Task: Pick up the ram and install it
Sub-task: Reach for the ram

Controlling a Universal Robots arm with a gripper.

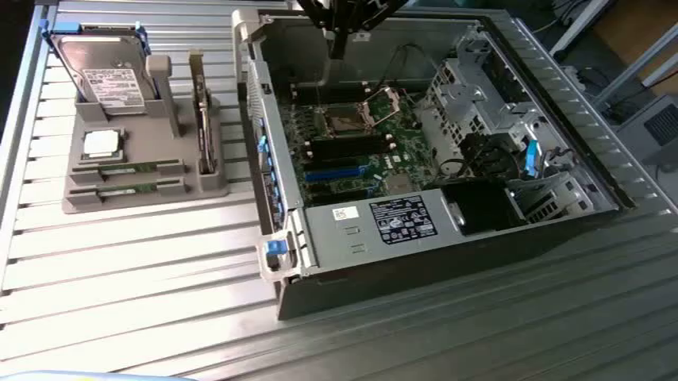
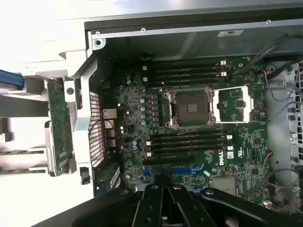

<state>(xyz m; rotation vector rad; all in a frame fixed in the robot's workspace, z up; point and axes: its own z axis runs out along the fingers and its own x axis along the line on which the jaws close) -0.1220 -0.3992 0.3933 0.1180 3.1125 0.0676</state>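
The fingers [image 1: 337,52] [image 2: 163,190] hang pressed together with nothing between them, above the open computer case [image 1: 317,266]. Right under them lies the motherboard [image 1: 371,139] [image 2: 137,118], with the bare processor socket [image 1: 348,119] [image 2: 191,108] just beyond their tips. Well apart from the fingers, toward the exterior view's left, one ram stick [image 1: 127,168] and a second ram stick [image 1: 125,190] stand on edge, side by side, in a grey holder [image 1: 85,205] on the tabletop [image 1: 138,270].
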